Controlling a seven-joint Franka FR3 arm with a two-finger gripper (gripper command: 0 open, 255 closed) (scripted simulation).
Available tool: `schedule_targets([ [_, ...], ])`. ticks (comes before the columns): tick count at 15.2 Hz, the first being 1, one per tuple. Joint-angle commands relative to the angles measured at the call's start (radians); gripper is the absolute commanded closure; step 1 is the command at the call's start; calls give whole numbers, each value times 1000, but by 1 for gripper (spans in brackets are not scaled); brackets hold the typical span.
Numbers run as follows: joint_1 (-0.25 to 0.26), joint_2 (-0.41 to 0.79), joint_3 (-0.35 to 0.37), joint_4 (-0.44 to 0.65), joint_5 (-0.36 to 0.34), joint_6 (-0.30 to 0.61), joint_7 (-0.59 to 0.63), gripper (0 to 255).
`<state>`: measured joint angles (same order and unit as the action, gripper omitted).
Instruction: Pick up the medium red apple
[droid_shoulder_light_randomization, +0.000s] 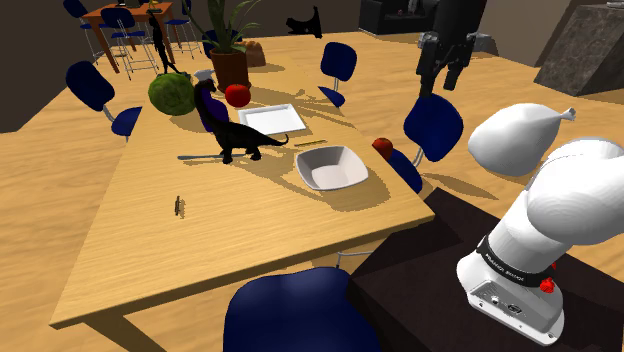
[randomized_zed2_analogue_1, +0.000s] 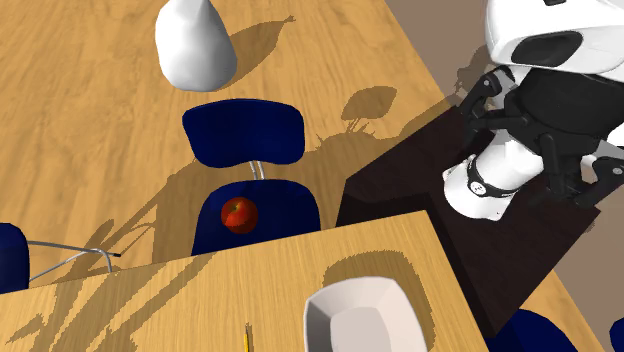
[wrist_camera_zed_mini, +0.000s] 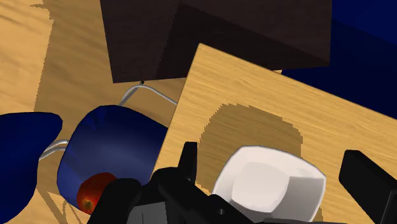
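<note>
**On the chair seat, beside the table edge: lining up for the red apple (randomized_zed2_analogue_1: 239, 214)**

Low on the blue chair (randomized_zed2_analogue_1: 275, 205), the apple rests on the seat cushion between the backrest and the edge of the wooden table (randomized_zed2_analogue_1: 150, 300), which overhangs the front of the seat. The wrist view finds it near the cushion's rim, partly hidden behind the hand's own black body. A second red apple (droid_shoulder_light_randomization: 237, 95) sits far across the table, just beside a green melon (droid_shoulder_light_randomization: 171, 93). I judge the chair one to be the target, since the hand looks toward it.

The gripper (droid_shoulder_light_randomization: 441, 82) hangs high above the chair, well apart from the fruit, with its fingers spread and nothing between them. In the wrist view the white bowl (wrist_camera_zed_mini: 270, 188) lies between the fingers, so the hand is aimed at the tabletop rather than the seat.

To do this approach well, the hand should first shift sideways off the table until the apple sits centred between the fingers, and only then descend. The slot between backrest and table edge looks narrow, so the fingers are best opened along the table edge rather than across it. They should straddle the apple at its widest part before closing. A touch from one finger first could roll the apple off the cushion. The dark stand (randomized_zed2_analogue_1: 400, 185) is just beside the chair and also needs clearance.
</note>
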<state>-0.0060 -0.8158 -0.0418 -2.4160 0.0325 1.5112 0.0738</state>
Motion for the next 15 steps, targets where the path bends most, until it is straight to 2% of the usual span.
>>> schedule_targets([
  [1, 0, 0, 0, 0, 0, 0, 0, 0],
  [8, -43, 174, -69, -35, -56, 210, -45, 0],
  [15, -78, 393, -139, -7, -87, 405, -87, 0],
])
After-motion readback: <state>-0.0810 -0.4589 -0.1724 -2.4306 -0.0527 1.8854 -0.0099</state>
